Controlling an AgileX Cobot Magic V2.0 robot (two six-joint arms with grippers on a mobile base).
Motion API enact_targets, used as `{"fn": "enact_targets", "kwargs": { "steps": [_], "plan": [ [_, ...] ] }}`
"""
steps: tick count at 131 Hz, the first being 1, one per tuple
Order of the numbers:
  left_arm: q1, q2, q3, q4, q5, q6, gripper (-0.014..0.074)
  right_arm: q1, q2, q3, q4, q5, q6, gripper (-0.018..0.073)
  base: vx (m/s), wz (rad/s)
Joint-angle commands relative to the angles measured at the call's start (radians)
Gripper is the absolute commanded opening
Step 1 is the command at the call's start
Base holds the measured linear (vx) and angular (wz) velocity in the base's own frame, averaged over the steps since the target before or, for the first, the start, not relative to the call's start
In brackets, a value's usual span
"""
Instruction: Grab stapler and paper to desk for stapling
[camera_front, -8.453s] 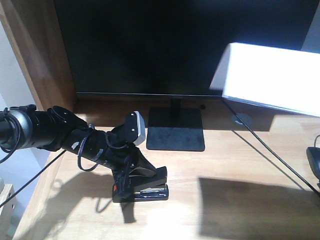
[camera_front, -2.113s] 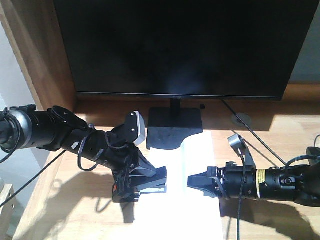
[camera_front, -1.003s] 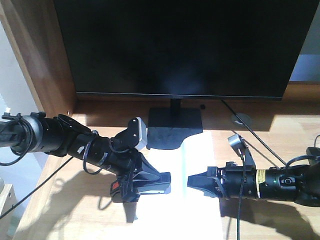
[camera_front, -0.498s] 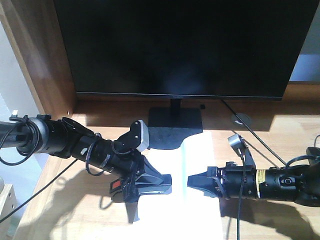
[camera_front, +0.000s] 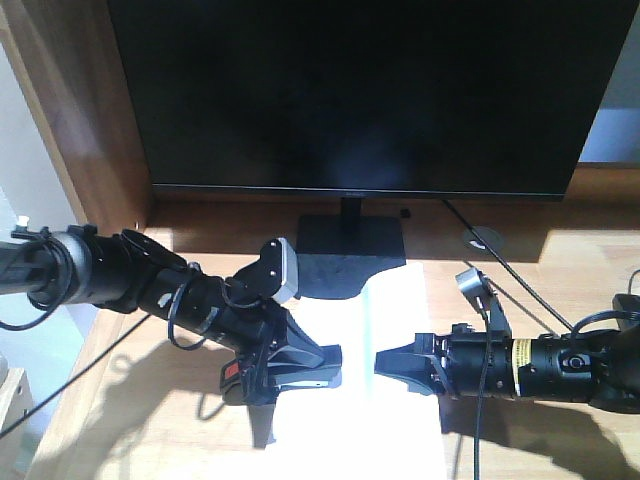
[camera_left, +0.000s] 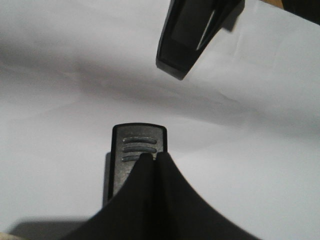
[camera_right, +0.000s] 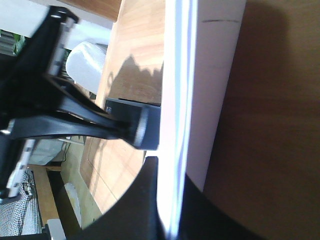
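Left fingers (camera_front: 318, 368) clamped on the stapler (camera_front: 290, 372), right fingers (camera_front: 392, 364) pinching the paper (camera_front: 395, 300) edge, so any tug could slide the sheets off the stapler's mouth.

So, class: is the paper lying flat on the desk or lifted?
Lifted on one side: the right tool pinches the paper, its edge raised above the desk.

We see white paper (camera_left: 60, 90) filling almost all of our left wrist view, with soft shadow bands across it. Our left gripper (camera_left: 152, 200) is pressed together at bottom centre, over the ridged black end of the stapler (camera_left: 139, 142). The right gripper (camera_left: 192, 35) shows at the top, dark, over the paper.
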Motion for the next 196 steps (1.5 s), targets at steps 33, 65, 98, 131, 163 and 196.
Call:
{"fn": "enact_targets", "kwargs": {
  "steps": [33, 65, 98, 131, 163, 196],
  "plan": [
    [-0.003, -0.192, -0.007, -0.006, -0.008, -0.007, -0.0006, 0.000, -0.036, -0.018, 0.023, -0.082, -0.007, -0.0003, 0.00, 0.00],
    [-0.003, -0.234, -0.007, -0.006, -0.014, -0.007, -0.0006, 0.000, -0.036, -0.018, 0.026, -0.082, -0.007, 0.0046, 0.00, 0.00],
    [-0.003, -0.234, -0.007, -0.006, -0.014, -0.007, -0.0006, 0.000, -0.036, -0.018, 0.026, -0.076, -0.015, 0.0379, 0.00, 0.00],
    [-0.003, -0.234, -0.007, -0.006, -0.013, -0.007, -0.0006, 0.000, -0.063, -0.018, 0.001, 0.048, -0.014, 0.0576, 0.00, 0.00],
    [-0.003, -0.238, -0.007, -0.006, -0.014, -0.008, -0.0006, 0.000, -0.186, -0.018, -0.102, 0.317, -0.014, 0.0556, 0.00, 0.00],
    [-0.003, -0.290, -0.007, 0.003, -0.100, -0.094, -0.0006, 0.000, -0.358, -0.018, -0.215, 0.613, 0.012, 0.0524, 0.00, 0.00]
  ]
}}
